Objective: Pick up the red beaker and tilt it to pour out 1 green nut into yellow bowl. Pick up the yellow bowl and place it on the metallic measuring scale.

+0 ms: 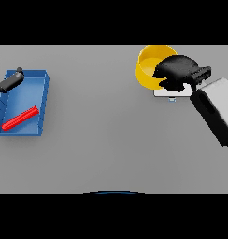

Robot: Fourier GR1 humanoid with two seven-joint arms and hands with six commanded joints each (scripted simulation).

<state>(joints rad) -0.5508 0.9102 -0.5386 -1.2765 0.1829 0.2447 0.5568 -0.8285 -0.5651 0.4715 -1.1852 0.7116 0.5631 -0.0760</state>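
Observation:
The yellow bowl [151, 66] is at the far right of the table. My right hand [179, 70] covers its right rim, with fingers curled over the edge. Just under the hand and the bowl's right side shows part of the pale metallic scale [174, 92]; I cannot tell whether the bowl rests on it or hangs above it. The red beaker [20, 118] lies on its side in the blue tray [45, 93] at the left. My left hand [9, 82] hovers over the tray's far left corner with straight fingers, holding nothing. No green nut shows.
The blue tray stands close to the table's left edge. My right forearm [214, 109] slants in from the right side towards the scale.

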